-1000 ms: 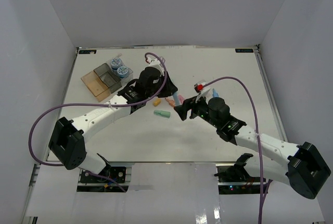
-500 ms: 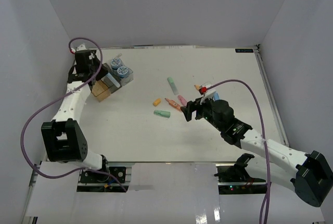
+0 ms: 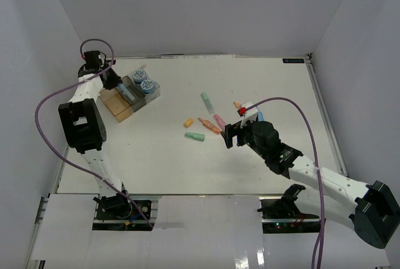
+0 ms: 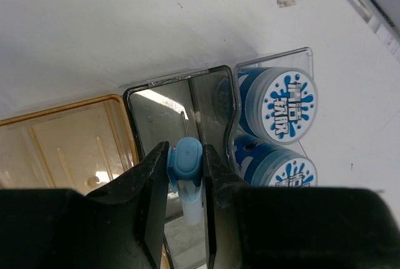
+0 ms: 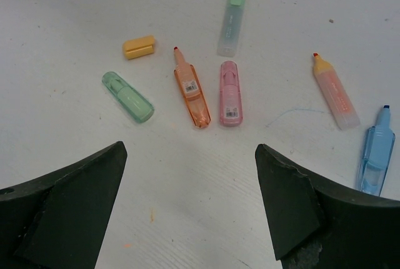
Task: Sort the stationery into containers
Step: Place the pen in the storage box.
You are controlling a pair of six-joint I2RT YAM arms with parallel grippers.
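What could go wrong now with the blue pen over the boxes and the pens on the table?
1. The left fingers pinch the blue marker only by its cap, above the grey bin. Let go crooked, it might lean on a wall or slip in beside the rolls.
2. The orange marker and the pink marker lie close together, so the open right fingers might catch both at once.

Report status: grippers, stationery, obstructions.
Left gripper shut on blue marker over grey bin. Right gripper open, pink marker ahead. Two rolls in clear bin. No obstruction seen.
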